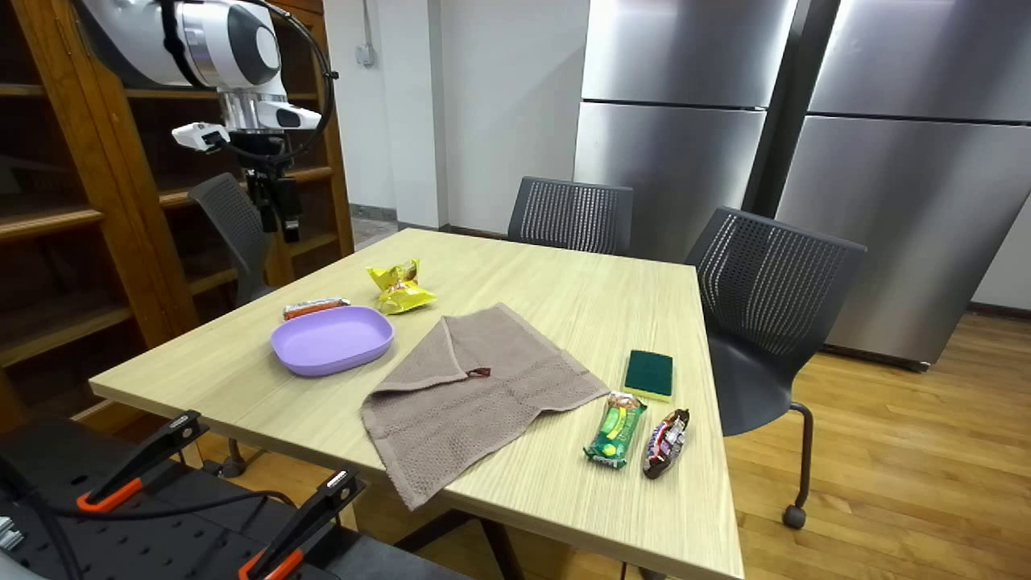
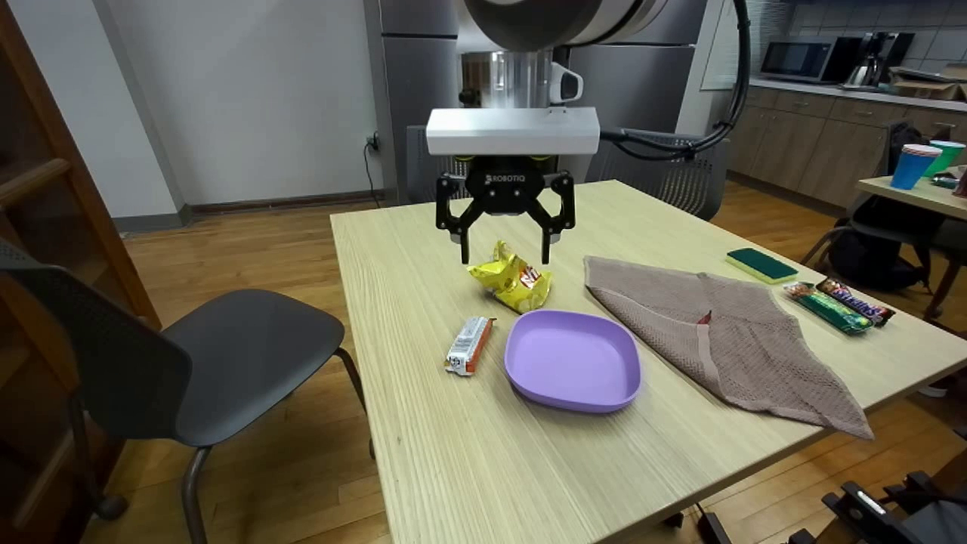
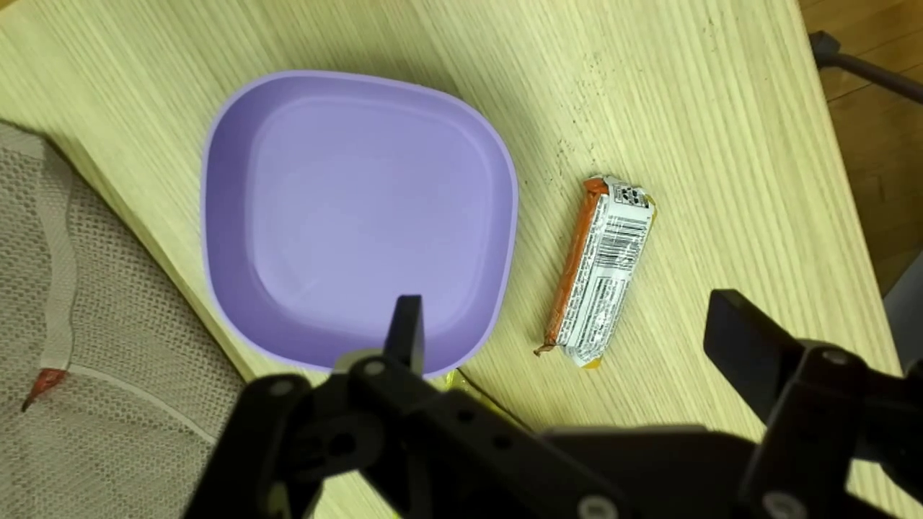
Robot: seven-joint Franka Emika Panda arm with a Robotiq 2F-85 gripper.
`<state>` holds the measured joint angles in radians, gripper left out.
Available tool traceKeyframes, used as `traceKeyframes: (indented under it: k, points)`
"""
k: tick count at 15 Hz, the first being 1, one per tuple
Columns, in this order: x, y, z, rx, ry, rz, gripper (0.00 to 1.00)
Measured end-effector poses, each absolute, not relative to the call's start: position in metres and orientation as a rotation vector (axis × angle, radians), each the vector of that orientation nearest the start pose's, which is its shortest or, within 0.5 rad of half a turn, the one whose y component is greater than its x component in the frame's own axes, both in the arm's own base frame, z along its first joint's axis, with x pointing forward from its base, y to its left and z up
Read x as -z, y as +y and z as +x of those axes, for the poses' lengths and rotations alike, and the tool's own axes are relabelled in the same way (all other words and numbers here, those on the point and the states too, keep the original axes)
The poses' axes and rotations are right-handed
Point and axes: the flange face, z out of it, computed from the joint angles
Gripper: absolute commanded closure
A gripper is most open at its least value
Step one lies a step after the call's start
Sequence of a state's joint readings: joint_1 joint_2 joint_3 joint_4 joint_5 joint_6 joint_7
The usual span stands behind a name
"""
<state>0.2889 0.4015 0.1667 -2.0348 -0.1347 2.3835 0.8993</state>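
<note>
Near the centre of an exterior view, the fingers (image 2: 545, 248) stand wide apart above the table (image 2: 468, 446), gripping nothing between them. Right of centre in the wrist view, the bar (image 3: 604, 274) lies just beside the dish (image 3: 368, 209), apparently stable because its broad face is down.

A taupe dish towel (image 1: 499, 403), partly folded, drapes over the edge of the surface (image 1: 612, 310). Near it lie a green-and-yellow scrub sponge (image 1: 648, 372), a green-wrapped snack bar (image 1: 615, 431) and a brown-wrapped candy bar (image 1: 666, 443). Grey chairs (image 1: 775, 278) stand around the surface, stainless-steel refrigerators (image 1: 672, 161) behind two.
</note>
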Motion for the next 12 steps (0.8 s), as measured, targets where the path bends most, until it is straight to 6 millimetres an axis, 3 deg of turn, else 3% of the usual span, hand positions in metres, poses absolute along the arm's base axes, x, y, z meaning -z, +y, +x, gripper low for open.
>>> traceKeyframes:
  k: [6,12]
  points:
    - [-0.236,0.251,0.542,0.007,0.574,-3.126,0.00]
    - [-0.212,0.247,0.558,0.063,0.575,-3.096,0.00]
